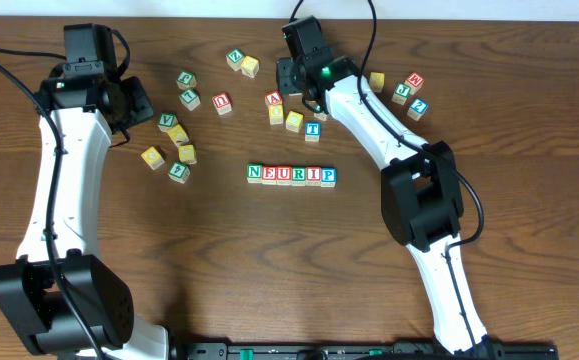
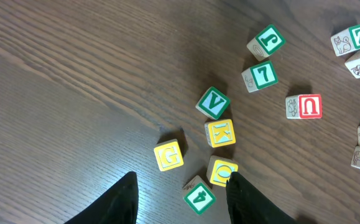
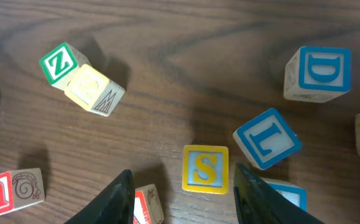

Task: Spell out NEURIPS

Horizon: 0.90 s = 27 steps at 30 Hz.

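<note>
Six cubes reading N, E, U, R, I, P stand in a row [image 1: 291, 175] at the table's middle. The yellow S cube [image 3: 205, 168] lies flat on the wood in the right wrist view. It sits between my right gripper's [image 3: 183, 169] dark fingers, nearer the right one, and neither finger touches it. That gripper [image 1: 289, 82] is open and covers the S from overhead. My left gripper [image 2: 182, 175] hangs open and empty at the far left [image 1: 134, 105], above a green 4 cube [image 2: 199, 198].
Close round the S are a blue L cube [image 3: 267, 138], a blue D cube [image 3: 316, 71] and a red cube [image 3: 147, 206]. Loose cubes lie left [image 1: 174, 140], at the back [image 1: 241, 62] and right [image 1: 409, 93]. A red U-like cube [image 1: 223, 102] sits apart.
</note>
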{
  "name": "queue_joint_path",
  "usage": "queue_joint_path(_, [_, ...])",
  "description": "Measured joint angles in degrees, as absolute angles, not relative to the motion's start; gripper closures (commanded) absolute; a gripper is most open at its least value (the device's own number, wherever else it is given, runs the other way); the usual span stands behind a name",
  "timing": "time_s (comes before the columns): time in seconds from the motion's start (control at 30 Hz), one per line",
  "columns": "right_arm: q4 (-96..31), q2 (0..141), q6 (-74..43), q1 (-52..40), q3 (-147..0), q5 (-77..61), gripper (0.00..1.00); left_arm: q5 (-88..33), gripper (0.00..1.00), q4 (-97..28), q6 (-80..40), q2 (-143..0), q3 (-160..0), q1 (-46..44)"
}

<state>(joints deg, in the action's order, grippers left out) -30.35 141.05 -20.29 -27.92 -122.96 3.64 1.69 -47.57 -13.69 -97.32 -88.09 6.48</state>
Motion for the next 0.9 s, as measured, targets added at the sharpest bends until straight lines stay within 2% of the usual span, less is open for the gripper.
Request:
queue_joint_path(0.47, [-26.11, 147.85, -20.32, -27.92, -122.96, 5.96, 0.54, 1.69, 0.54, -47.75, -13.72, -97.32, -88.09, 6.5])
queue_joint_path(0.7, [-23.42, 147.87, -20.4, -27.92, -122.96, 6.44, 0.76, 1.69, 0.55, -47.75, -13.72, -97.32, -88.09, 6.48])
queue_joint_path(0.9, [-23.53, 147.87, -20.34, -27.92, -122.96, 6.52, 0.78, 1.69, 0.54, -47.75, -13.72, -97.32, -88.09, 6.5])
